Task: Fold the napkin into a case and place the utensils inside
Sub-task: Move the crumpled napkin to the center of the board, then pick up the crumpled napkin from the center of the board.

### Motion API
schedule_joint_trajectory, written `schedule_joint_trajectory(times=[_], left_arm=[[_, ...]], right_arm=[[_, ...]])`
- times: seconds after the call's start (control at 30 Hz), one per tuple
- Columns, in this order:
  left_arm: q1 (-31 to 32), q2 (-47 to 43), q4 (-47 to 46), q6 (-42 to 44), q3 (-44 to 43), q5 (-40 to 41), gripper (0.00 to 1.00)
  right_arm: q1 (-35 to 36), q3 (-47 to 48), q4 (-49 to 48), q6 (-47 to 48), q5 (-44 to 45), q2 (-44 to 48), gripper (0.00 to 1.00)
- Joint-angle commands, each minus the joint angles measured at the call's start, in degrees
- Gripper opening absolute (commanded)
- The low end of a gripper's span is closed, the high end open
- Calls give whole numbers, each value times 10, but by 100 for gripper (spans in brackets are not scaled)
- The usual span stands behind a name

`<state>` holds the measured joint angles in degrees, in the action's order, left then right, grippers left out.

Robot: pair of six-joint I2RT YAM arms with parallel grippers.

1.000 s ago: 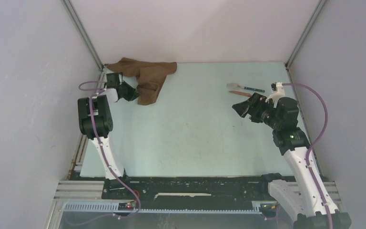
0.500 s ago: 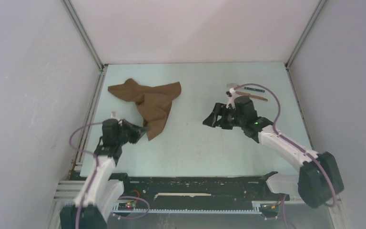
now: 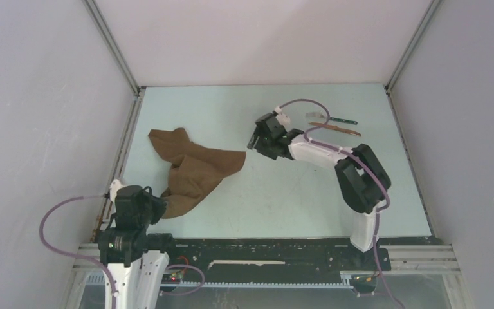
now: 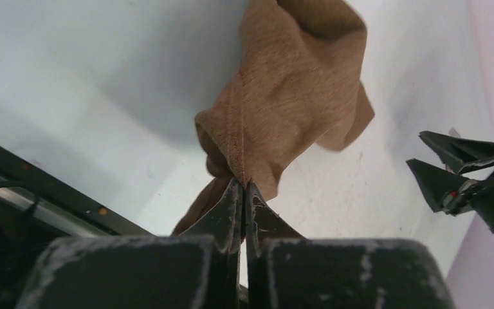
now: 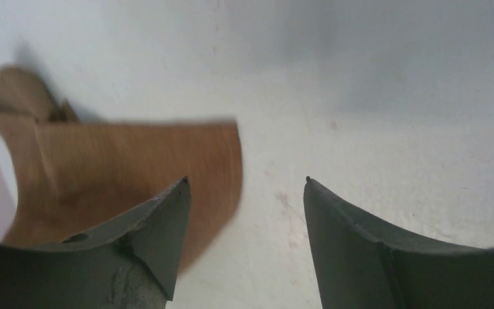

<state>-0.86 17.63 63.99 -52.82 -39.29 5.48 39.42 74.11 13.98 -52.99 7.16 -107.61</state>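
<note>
Jaws of the left gripper are fully closed on a hemmed corner of the napkin. This unit sits at the lower left of the top view, at the near edge of the table. In the left wrist view, the left gripper has the stitched edge clamped between its tips. The napkin runs away from them in a bunched fold.

The napkin occupies the left half of the table. It is crumpled and loosely doubled over itself, not shaped into a case. One lobe points to the upper left; one flat corner points right, toward the frame centre.

The right gripper is just right of that flat corner, fingers aimed left. Contact with the cloth cannot be determined from above. In the right wrist view, the right gripper has its jaws moderately wide, with the napkin's corner and bare table between them and nothing gripped. The napkin fills the left of that view, and its straight edge passes behind the finger at frame left.

The utensils lie flat at the upper right of the top view, well apart from the napkin. The teal-handled piece is farther back, and the reddish-brown stick is just beside it.
</note>
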Motion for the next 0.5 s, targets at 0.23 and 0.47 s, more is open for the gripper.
schedule_joint_trajectory(times=[0.23, 0.47], left_arm=[[41, -28, 20, 49, -8, 55, 0], [52, -39, 2, 58, 5, 28, 0]], right_arm=[[83, 314, 301, -34, 209, -182, 78], [105, 348, 293, -5, 208, -240, 71]])
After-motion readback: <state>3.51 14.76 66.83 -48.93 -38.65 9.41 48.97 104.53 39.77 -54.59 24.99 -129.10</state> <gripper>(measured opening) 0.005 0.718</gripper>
